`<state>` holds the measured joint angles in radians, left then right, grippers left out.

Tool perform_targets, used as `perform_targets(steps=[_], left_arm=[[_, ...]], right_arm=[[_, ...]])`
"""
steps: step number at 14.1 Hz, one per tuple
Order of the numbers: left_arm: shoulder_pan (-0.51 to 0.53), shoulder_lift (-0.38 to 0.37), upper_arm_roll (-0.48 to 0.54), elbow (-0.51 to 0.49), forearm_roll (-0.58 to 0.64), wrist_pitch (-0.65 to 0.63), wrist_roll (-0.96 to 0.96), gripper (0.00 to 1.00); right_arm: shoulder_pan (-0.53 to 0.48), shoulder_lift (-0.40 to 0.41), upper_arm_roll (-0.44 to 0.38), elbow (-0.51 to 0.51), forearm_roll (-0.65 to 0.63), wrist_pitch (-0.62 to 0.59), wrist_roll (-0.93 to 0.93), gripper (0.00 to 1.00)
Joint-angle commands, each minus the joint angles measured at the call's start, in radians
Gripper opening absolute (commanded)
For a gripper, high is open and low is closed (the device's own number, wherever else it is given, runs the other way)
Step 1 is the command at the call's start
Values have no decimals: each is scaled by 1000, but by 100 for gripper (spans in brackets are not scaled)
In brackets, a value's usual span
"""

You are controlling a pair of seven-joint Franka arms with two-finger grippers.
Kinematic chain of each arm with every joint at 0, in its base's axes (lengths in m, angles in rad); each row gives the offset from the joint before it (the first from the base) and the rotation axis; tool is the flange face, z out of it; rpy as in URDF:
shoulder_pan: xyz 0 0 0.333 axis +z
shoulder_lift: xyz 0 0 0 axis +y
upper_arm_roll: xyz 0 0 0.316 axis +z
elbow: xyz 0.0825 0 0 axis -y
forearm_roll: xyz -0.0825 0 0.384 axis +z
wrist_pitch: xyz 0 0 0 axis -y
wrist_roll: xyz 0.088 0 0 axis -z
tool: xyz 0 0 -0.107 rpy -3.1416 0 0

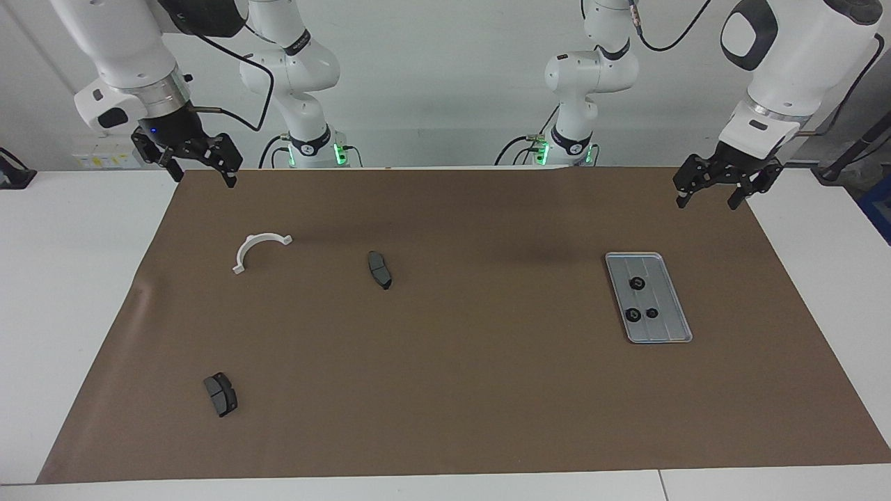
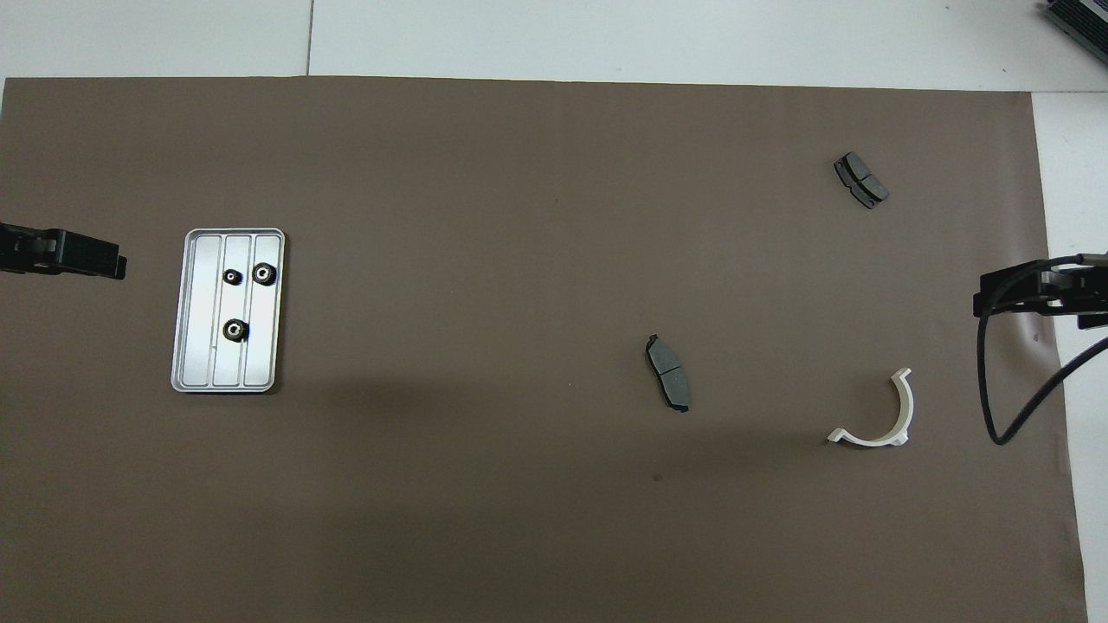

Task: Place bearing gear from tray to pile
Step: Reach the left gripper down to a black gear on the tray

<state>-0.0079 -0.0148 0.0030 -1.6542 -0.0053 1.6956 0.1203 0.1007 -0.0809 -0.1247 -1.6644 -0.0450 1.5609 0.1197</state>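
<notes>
The silver ribbed tray lies on the brown mat toward the left arm's end. In it sit three small black bearing gears, apart from each other. The pile is a loose scatter toward the right arm's end: a white half-ring bracket and two dark brake pads, one of which lies farthest from the robots. My left gripper hangs open and empty over the mat's edge beside the tray. My right gripper hangs open and empty over the mat's edge near the bracket.
The brown mat covers most of the white table. A black cable loops down from the right arm's wrist beside the bracket.
</notes>
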Motion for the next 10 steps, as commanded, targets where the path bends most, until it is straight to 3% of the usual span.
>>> perform_targets(steps=[1, 3, 6, 7, 10], left_arm=[[5, -23, -1, -35, 8, 6, -2, 100], [6, -28, -1, -50, 8, 30, 1, 100], [19, -114, -1, -290, 7, 265, -10, 100], [29, -102, -1, -332, 7, 318, -7, 100], [17, 28, -4, -338, 7, 404, -8, 100]], right_arm=[[-4, 0, 0, 0, 31, -10, 5, 100], [-4, 0, 0, 0, 31, -12, 5, 100], [-4, 0, 0, 0, 31, -10, 5, 100], [-4, 0, 0, 0, 31, -12, 5, 100], [-4, 0, 0, 0, 31, -10, 5, 100]])
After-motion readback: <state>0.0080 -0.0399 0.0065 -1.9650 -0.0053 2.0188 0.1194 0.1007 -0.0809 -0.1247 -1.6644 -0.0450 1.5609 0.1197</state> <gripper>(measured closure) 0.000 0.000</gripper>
